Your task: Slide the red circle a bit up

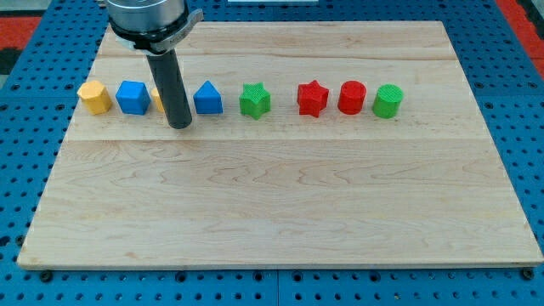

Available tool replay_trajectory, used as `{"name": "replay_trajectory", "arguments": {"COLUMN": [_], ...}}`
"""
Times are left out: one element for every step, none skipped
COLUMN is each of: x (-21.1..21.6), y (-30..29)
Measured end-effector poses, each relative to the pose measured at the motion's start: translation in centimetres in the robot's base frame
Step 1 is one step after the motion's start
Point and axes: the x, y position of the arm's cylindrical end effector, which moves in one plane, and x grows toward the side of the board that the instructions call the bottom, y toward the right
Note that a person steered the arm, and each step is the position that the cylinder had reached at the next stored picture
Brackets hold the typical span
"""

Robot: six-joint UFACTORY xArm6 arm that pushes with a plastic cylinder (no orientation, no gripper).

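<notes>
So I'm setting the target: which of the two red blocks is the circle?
The red circle, the round one between the red star and the green circle.

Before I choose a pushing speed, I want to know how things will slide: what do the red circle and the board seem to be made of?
The red circle looks like matte plastic, probably 3D-printed: faint ribbed lines on its sides, no gloss. The board looks like pale wood with a smooth, lightly sealed finish: visible grain and plank seams. My tip rests far to the view's left of it, among the yellow and blue blocks.
</notes>
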Motion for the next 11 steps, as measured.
{"name": "replay_trajectory", "arguments": {"x": [-0.5,-0.8,3.4,5.6,2.6,0.1,-2.1,-2.7,-6.2,-9.1,-4.8], "y": [-1.1,-1.8,2.4,12.5,18.5,23.6,24.9,24.9,24.0,24.0,23.2]}}
